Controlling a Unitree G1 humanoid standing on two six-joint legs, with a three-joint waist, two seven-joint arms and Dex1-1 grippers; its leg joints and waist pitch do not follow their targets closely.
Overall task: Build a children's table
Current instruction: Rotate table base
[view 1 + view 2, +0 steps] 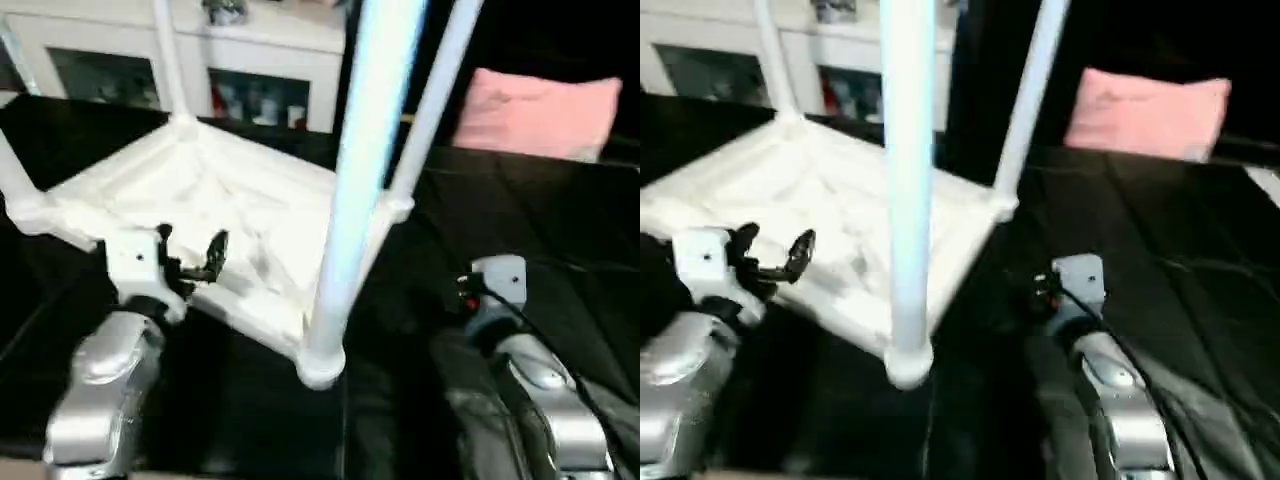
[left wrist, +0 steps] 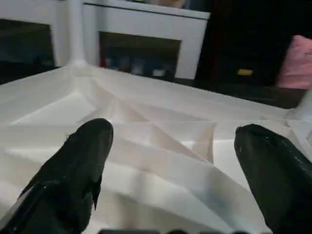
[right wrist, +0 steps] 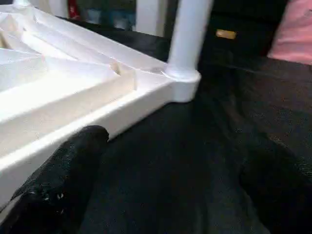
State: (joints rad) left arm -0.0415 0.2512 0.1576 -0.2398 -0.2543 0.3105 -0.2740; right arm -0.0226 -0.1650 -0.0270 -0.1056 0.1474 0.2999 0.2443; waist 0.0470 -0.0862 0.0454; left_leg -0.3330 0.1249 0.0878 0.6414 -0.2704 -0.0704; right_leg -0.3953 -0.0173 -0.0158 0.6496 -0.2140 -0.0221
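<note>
The children's table lies upside down on a black surface, its white ribbed tabletop (image 1: 200, 200) facing up. Several white legs stand upright in its corner sockets: the nearest leg (image 1: 350, 200) rises from the front socket (image 1: 320, 365), and another leg (image 1: 430, 100) stands at the right corner. My left gripper (image 1: 190, 250) is open above the tabletop's near left edge, and the ribs (image 2: 161, 141) show between its fingers (image 2: 83, 165). My right gripper (image 3: 175, 185) is open and empty, low over the black surface beside the tabletop's right edge (image 3: 97, 117).
A pink pillow (image 1: 540, 110) lies at the back right. A white glass-door cabinet (image 1: 250, 70) stands behind the table. The black cover (image 1: 560, 230) stretches to the right of the tabletop. A cable (image 1: 560, 350) runs along my right forearm.
</note>
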